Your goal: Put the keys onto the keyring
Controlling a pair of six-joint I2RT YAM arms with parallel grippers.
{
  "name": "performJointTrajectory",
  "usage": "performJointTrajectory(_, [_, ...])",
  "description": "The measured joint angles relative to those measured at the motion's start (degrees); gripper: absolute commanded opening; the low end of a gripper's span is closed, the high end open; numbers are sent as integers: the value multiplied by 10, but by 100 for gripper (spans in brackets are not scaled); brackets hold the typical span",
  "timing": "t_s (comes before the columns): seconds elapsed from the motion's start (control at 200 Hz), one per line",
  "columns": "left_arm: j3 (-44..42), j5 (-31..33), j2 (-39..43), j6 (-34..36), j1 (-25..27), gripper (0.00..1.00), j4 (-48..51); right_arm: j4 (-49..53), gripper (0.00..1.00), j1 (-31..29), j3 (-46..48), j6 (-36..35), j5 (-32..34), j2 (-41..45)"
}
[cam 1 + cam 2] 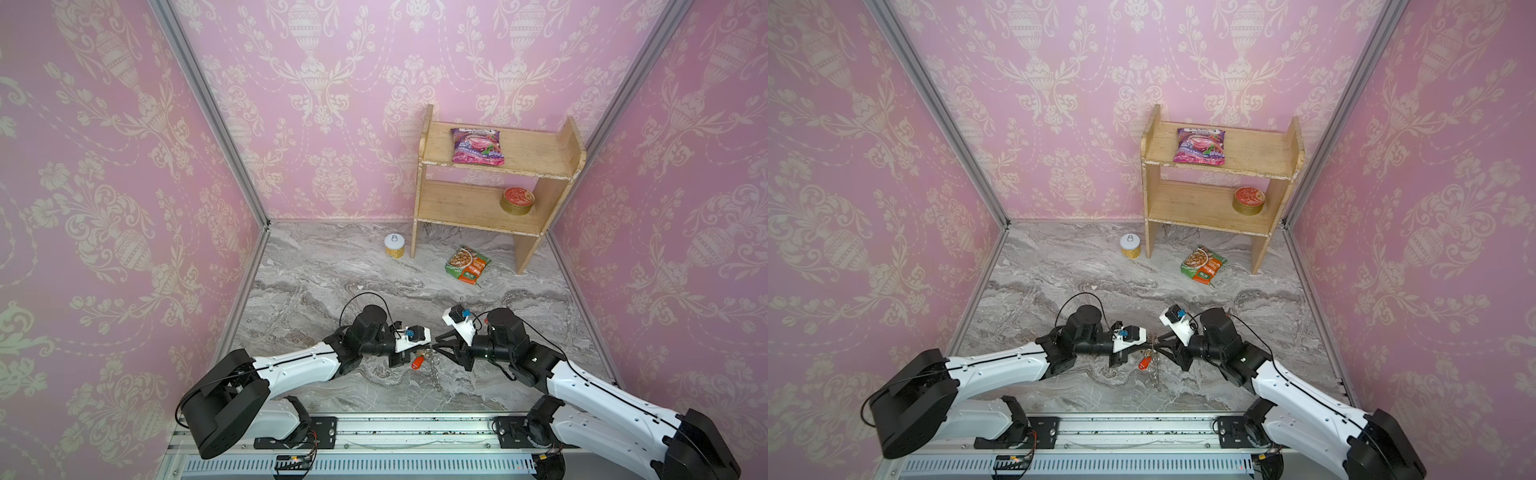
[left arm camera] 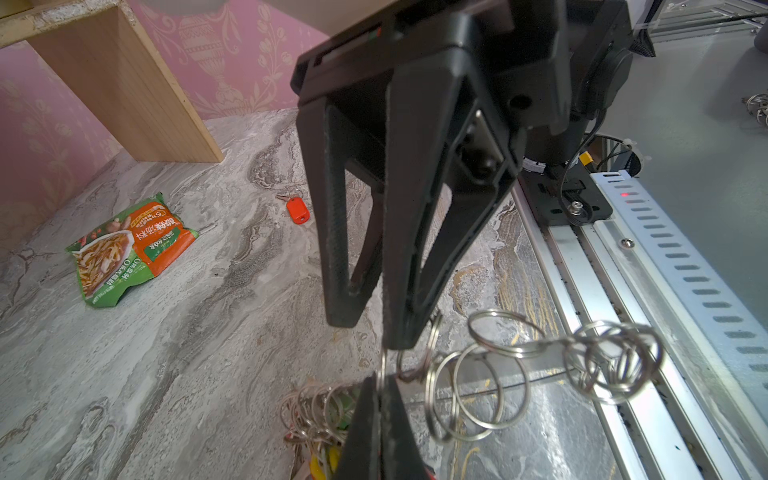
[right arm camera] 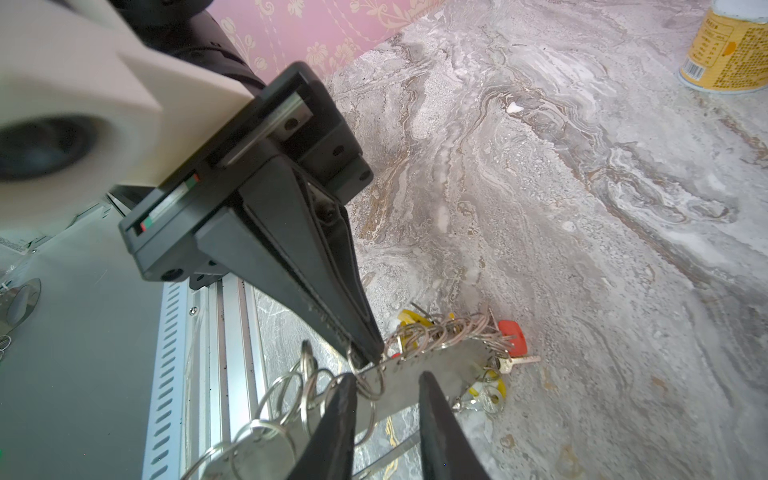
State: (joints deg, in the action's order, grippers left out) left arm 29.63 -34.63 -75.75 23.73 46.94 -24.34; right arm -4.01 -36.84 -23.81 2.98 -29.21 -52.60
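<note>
Left claw [image 3: 370, 353] pinches shiny steel keyring [image 3: 440, 359]; right claw [image 3: 386, 376], black wedge fingers [image 3: 434, 401], narrowly parted

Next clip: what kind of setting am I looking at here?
Probably a staged robot test cell, not a real room: pink wallpaper panels joined by bare aluminium posts, a marble-print tabletop with a small wooden shelf, and a metal mounting rail along the front.

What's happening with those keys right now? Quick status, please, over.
Left gripper shut on the keyring. Right gripper open, tips at it. One red-tagged key lies loose on the table. Nothing blocks the grippers.
</note>
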Motion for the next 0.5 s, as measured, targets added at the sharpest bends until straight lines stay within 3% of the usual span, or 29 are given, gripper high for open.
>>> performJointTrajectory(0.5, [0, -1, 0, 0, -3, 0, 0, -11, 22, -7, 2, 0, 2, -10])
